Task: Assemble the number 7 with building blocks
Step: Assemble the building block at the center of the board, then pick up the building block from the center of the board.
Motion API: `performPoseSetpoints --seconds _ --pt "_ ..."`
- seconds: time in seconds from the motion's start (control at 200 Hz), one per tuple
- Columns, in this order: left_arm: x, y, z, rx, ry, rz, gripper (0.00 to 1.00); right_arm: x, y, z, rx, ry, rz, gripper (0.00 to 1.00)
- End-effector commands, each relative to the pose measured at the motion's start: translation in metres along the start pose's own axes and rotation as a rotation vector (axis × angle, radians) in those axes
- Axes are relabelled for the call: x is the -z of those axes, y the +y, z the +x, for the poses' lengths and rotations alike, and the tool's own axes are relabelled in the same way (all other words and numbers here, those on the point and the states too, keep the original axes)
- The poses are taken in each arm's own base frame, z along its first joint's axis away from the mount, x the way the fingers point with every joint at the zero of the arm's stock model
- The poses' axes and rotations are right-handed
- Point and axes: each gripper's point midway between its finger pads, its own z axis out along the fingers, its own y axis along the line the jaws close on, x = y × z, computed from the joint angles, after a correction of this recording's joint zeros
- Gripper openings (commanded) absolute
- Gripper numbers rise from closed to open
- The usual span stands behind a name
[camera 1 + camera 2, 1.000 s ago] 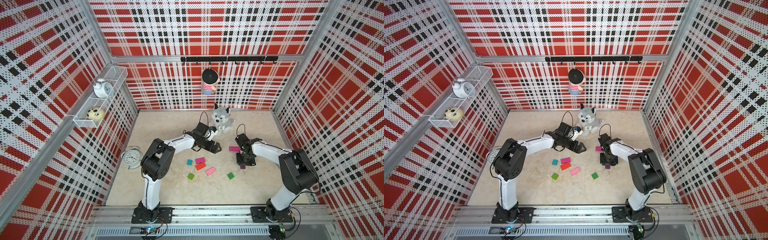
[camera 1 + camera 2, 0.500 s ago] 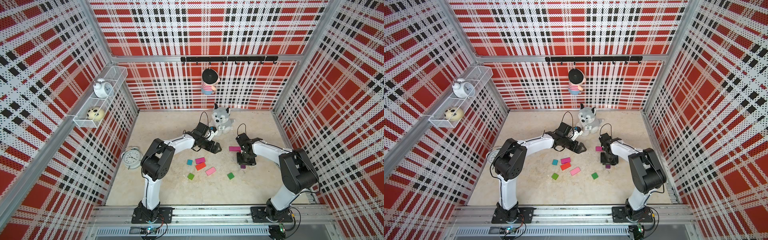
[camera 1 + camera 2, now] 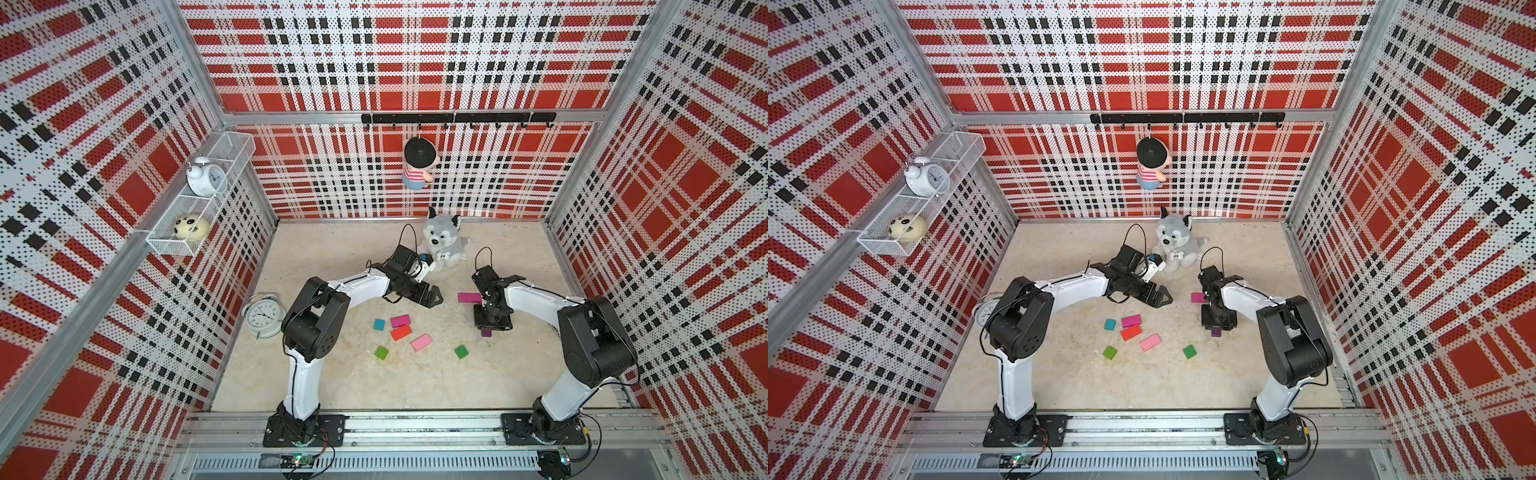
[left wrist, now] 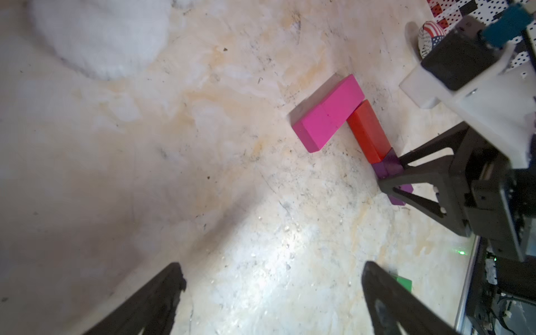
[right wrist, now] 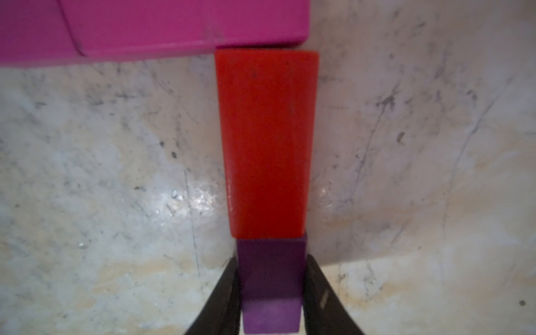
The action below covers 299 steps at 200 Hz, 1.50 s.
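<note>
A white alarm clock (image 3: pixel 264 318) stood on the table (image 3: pixel 332 257) well off to the left of the left pincer (image 3: pixel 434 296), next to that arm's shoulder. The left pincer hung over the table with its jaws spread wide and nothing between them. In the left wrist view its dark fingers (image 4: pixel 156 298) framed only bare surface. Behind its wrist, on the far side, sat the plush dog (image 3: pixel 440 245).

Six loose building blocks lay apart from both pincers, on the near side of the left pincer towards the arm bases:
- a teal square (image 3: pixel 379 324)
- a magenta rectangle (image 3: pixel 400 320), with a red-orange rectangle (image 3: pixel 401 332) just beside it
- a pink rectangle (image 3: pixel 421 342)
- a green square (image 3: pixel 381 352) nearest the bases
- a second green square (image 3: pixel 461 351), closer to the right pincer (image 3: pixel 489 328)

Between the two pincers, the magenta bar (image 4: pixel 327 113) lay flat, ahead of the right pincer's fingertips. The red block (image 5: pixel 266 142) ran from under one end of that bar straight back towards the right pincer, and its far end met the bar's long side. The purple block (image 5: pixel 271 275) carried on the same line, end to end against the red one.

The right pincer (image 5: pixel 271 258) pointed down at the table and was clamped on the purple block, with one finger (image 5: pixel 229 290) against each long side. In both top views only the near tip of the purple block showed from under this pincer.
</note>
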Motion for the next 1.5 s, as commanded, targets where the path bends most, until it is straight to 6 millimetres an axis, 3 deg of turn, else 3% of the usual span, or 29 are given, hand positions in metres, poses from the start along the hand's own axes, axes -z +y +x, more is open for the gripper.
performPoseSetpoints --seconds 0.0,0.291,0.496,0.691,0.837,1.157,1.333,1.493 --pt "0.006 -0.01 -0.007 -0.038 -0.017 0.019 0.98 -0.011 -0.007 0.003 -0.009 0.027 0.028 0.39" --pt "0.006 -0.011 -0.007 -0.04 -0.017 0.024 0.98 0.001 -0.005 -0.002 -0.026 0.001 0.014 0.57" --pt "0.012 -0.018 -0.004 -0.051 -0.017 0.051 0.98 0.033 0.003 -0.012 -0.047 -0.08 -0.05 0.62" --pt "0.011 -0.021 0.013 -0.042 0.025 0.079 0.98 0.057 0.008 -0.013 0.027 -0.169 -0.102 0.65" --pt "0.013 -0.02 0.015 -0.038 0.025 0.07 0.98 0.059 0.021 -0.001 0.133 -0.175 -0.147 0.65" --pt "0.025 -0.031 0.024 -0.046 0.025 0.093 0.98 0.054 0.078 0.043 0.401 -0.164 -0.227 0.68" --pt "0.028 -0.033 0.034 -0.035 0.036 0.095 0.98 0.051 0.083 0.064 0.402 -0.143 -0.288 0.68" --pt "0.028 -0.042 0.041 -0.043 0.045 0.112 0.98 0.044 0.088 0.072 0.411 -0.123 -0.296 0.67"
